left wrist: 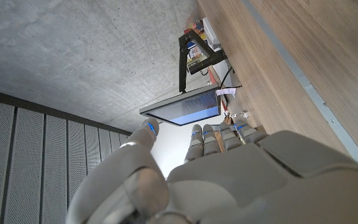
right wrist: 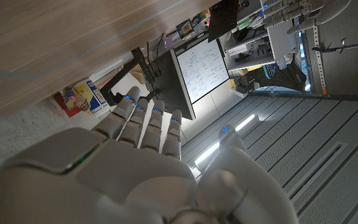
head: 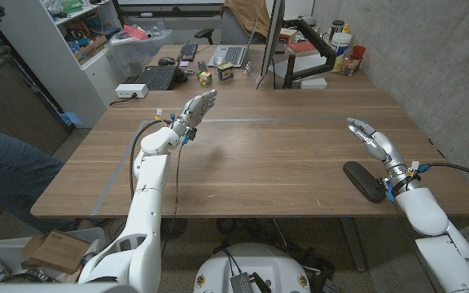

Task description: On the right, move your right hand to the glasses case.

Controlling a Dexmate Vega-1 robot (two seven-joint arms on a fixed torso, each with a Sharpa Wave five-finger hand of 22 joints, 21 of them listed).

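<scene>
The glasses case [head: 364, 181] — a dark, elongated oval — lies on the wooden worktop [head: 267, 155] at the lower right of the head view, close to the near edge. The right hand [head: 373, 140] is just above and to the right of it in the frame, raised from the wrist with its fingers [head: 358, 126] held straight and close together, pointing toward the upper left; it holds nothing, and there is a small gap between the hand and the case. In the right wrist view the same hand [right wrist: 135, 168] shows its palm, fingers side by side and the thumb set apart.

The left hand [head: 195, 110] stands left of centre in the head view, over the worktop, fingers extended together and pointing to the upper right — nothing is in it. The left wrist view shows its palm [left wrist: 229, 180] with the fingers lined up.

At the far end of the worktop, upper centre of the head view, stand a monitor [head: 269, 41], a keyboard [head: 158, 77] and a laptop [head: 230, 55]. A person's leg in jeans [head: 6, 175] shows at the left edge.
</scene>
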